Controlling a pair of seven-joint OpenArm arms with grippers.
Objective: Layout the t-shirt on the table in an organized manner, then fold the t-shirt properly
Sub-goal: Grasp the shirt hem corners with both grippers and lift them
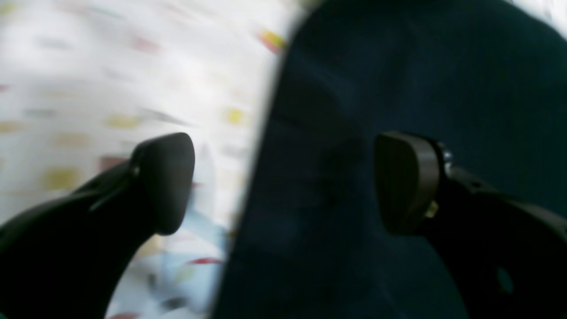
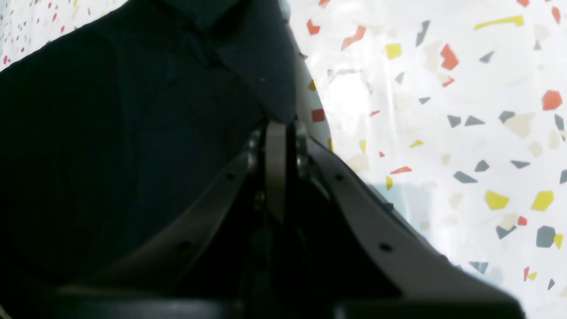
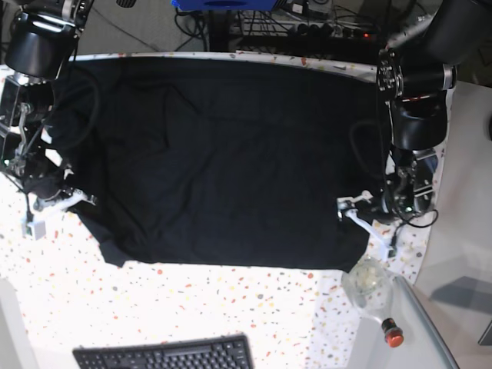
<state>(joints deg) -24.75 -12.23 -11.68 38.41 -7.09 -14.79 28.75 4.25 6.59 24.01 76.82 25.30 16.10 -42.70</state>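
Black shirt on my speckled table

I see the t-shirt (image 3: pixel 223 161) plain black; the table (image 3: pixel 254 307) white, flecked red, orange, yellow, grey.

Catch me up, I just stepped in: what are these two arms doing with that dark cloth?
The black t-shirt lies spread fairly flat across the speckled table, not yet folded. The right gripper is shut on the shirt's edge at one side. The left gripper is open at the opposite edge, one finger over the fabric and one over the table, gripping nothing.
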